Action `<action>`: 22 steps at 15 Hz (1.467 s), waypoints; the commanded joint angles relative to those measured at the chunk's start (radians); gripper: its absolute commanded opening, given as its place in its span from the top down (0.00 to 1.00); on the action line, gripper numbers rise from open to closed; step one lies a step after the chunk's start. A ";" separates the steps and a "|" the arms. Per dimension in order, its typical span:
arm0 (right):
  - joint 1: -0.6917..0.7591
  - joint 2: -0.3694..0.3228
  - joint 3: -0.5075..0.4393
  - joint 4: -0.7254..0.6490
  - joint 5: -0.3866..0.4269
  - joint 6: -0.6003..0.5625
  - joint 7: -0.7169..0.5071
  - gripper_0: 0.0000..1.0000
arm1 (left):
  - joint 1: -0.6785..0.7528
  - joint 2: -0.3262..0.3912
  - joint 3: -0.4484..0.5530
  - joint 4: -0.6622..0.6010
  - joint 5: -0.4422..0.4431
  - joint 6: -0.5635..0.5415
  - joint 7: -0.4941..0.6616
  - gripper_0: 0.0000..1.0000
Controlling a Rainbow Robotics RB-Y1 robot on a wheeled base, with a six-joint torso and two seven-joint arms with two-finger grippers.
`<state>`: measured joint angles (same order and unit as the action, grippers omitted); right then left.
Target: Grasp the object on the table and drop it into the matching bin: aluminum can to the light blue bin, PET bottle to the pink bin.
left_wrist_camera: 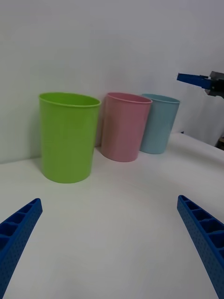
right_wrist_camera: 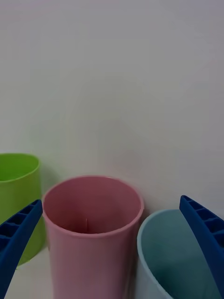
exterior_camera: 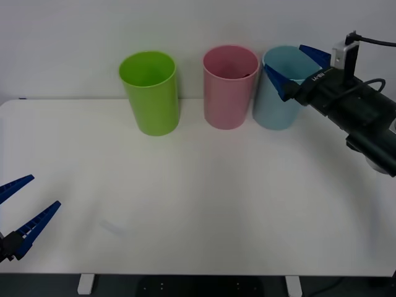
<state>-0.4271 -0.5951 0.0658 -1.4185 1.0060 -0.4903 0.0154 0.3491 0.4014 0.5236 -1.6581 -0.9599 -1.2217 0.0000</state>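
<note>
Waiting high above the table's [exterior_camera: 198,204] near-left edge, left gripper [exterior_camera: 18,210] spread wide; green bin [exterior_camera: 150,93], pink bin [exterior_camera: 230,86], blue bin [exterior_camera: 276,105] lined up; right gripper [exterior_camera: 296,68] spread empty above the blue bin's rim, bottle hidden from sight

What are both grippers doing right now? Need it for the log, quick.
Left gripper: open, empty, high over the table's near left edge.
Right gripper: open, empty, above the light blue bin.
</note>
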 commanded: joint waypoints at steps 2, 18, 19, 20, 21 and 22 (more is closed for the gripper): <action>0.139 -0.052 -0.073 -0.086 -0.029 -0.086 0.024 0.00 | 0.000 0.000 0.000 0.000 0.000 0.000 0.000 0.00; 0.444 -0.080 -0.345 -0.086 -0.026 -0.496 0.175 0.00 | 0.000 0.000 0.000 0.000 0.000 0.000 0.000 0.00; 0.456 -0.080 -0.348 -0.088 -0.027 -0.505 0.186 0.00 | 0.000 0.000 0.000 0.000 0.000 0.000 0.000 0.00; 0.468 -0.080 -0.354 -0.088 -0.030 -0.516 0.195 0.00 | 0.000 0.000 0.000 0.000 0.000 0.000 0.000 0.00; 0.484 -0.074 -0.362 -0.091 -0.032 -0.534 0.210 0.00 | 0.000 0.000 0.000 0.000 0.000 0.000 0.000 0.00; 0.495 -0.063 -0.379 -0.091 -0.032 -0.562 0.218 0.00 | 0.000 0.000 0.000 0.000 0.000 0.000 0.000 0.00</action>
<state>0.0591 -0.6658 -0.3012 -1.5091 0.9745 -1.0326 0.2267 0.3491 0.4014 0.5236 -1.6581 -0.9599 -1.2217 0.0000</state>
